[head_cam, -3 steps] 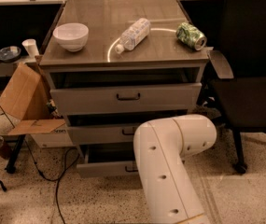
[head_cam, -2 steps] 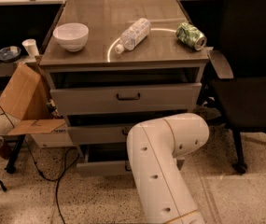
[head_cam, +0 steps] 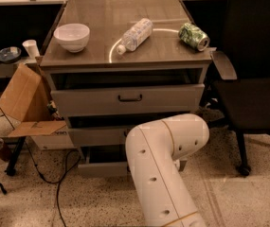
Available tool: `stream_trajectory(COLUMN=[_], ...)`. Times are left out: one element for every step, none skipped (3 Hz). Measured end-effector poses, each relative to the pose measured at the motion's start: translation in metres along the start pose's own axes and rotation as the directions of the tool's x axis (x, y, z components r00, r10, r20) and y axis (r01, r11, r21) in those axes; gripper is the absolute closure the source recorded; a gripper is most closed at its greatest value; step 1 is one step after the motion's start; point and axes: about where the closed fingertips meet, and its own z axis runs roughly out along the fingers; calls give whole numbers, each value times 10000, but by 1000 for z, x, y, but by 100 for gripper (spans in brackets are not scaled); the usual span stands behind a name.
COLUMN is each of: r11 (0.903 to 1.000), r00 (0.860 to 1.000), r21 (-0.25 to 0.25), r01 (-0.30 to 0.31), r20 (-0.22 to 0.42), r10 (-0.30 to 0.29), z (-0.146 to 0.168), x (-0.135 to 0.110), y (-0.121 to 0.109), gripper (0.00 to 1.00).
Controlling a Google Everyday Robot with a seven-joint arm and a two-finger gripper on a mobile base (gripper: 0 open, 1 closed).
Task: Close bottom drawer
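The grey metal cabinet (head_cam: 130, 56) stands in the middle with its three drawers. The bottom drawer (head_cam: 101, 167) sticks out a little from the cabinet. Only the left part of its grey front and a dark gap above it show, and its handle is hidden. My white arm (head_cam: 165, 167) rises from the lower edge and bends in front of the middle and bottom drawers. The gripper is hidden behind the arm, somewhere low by the drawer fronts.
The top drawer (head_cam: 127, 98) and the middle drawer (head_cam: 94, 136) also stand slightly out. On the cabinet top lie a white bowl (head_cam: 71, 36), a plastic bottle (head_cam: 134, 34) and a green can (head_cam: 193, 36). A black office chair (head_cam: 253, 79) stands at the right. A cardboard box (head_cam: 23, 100) and cables (head_cam: 54, 174) are at the left.
My arm has swung left across the front of the lower drawers and covers more of them. The bottom drawer has moved in slightly.
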Motion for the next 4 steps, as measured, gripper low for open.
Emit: stream_trajectory(r11=[10000, 9999, 9994, 9978], r00=[10000, 9996, 9985, 9963], r21=[1, -144, -300, -641], r01=[0, 41, 141, 190], r20=[0, 266, 536, 845], r10=[0, -37, -125, -135], z=[0, 0, 0, 1], x=[0, -3, -7, -10], y=[0, 3, 7, 11], gripper=[17, 0, 0, 0])
